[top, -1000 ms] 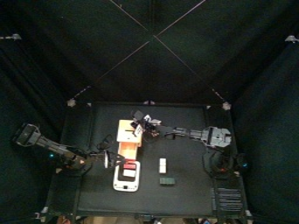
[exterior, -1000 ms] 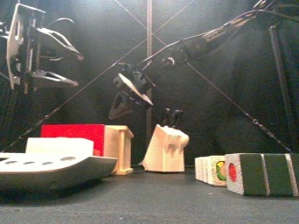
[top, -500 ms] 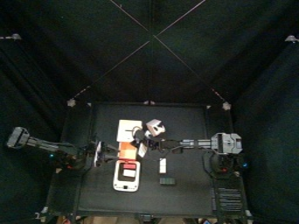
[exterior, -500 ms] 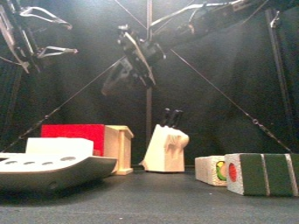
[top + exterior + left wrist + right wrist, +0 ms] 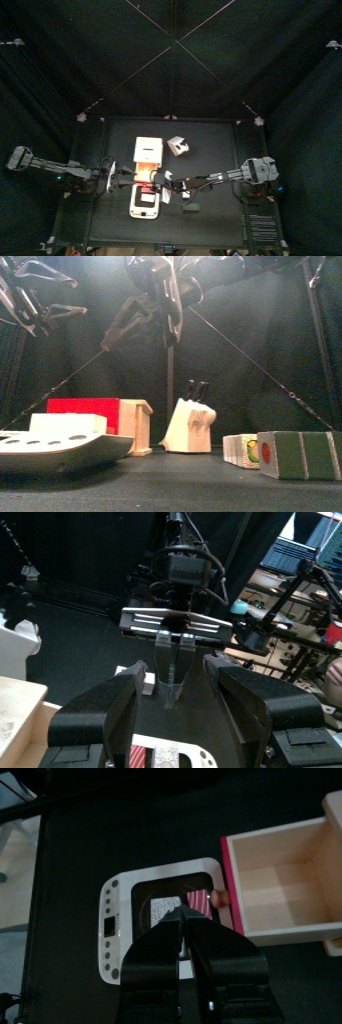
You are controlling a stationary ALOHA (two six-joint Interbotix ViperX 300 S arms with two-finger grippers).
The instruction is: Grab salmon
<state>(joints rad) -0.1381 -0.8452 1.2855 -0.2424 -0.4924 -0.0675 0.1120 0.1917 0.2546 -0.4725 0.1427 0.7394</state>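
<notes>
The salmon (image 5: 202, 900) is a small pink-red striped piece lying at the edge of a white tray (image 5: 134, 888). It shows as a red spot in the top view (image 5: 148, 189) and as a striped piece in the left wrist view (image 5: 144, 755). My right gripper (image 5: 181, 913) reaches across the table and hangs right over the tray beside the salmon, jaws closed together with nothing seen between them. It also shows in the top view (image 5: 155, 183) and high up in the front view (image 5: 158, 301). My left gripper (image 5: 174, 670) is open and empty, left of the tray, facing the right gripper.
A wooden box with a red side (image 5: 147, 152) stands just behind the tray, with a knife block (image 5: 177, 146) to its right. Sushi-like blocks (image 5: 294, 453) lie at the front right. A white block (image 5: 67, 424) rests on the tray (image 5: 54, 448).
My right gripper has moved from above the wooden box and knife block forward to above the white tray. The left arm has risen a little way.
</notes>
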